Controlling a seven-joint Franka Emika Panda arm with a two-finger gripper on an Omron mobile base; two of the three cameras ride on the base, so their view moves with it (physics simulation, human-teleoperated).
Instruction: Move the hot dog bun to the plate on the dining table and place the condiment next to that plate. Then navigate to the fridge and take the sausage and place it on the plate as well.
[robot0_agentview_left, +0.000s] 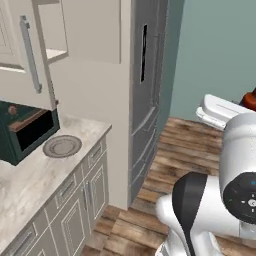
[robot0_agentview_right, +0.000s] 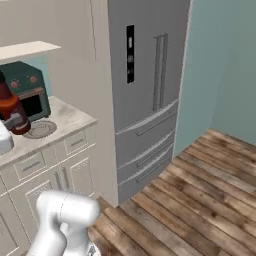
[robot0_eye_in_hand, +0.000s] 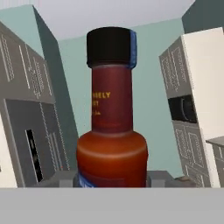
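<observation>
Bottle (robot0_eye_in_hand: 112, 118) held upright in the pincer.
The pincer (robot0_eye_in_hand: 113, 181) is clamped on the bottle's wide lower body, black cap pointing away from it. Beyond the bottle stand a teal wall and the grey fridge (robot0_eye_in_hand: 30, 135). In the right base view the bottle (robot0_agentview_right: 10, 111) hangs beside the counter (robot0_agentview_right: 67, 119).

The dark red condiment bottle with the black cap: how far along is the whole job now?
In hand: the dark red condiment bottle with black cap sits in the claw, carried past the closed grey fridge. Left: set it beside the plate, then fetch the sausage. The dining table is out of sight, so the bun step cannot be judged.
</observation>
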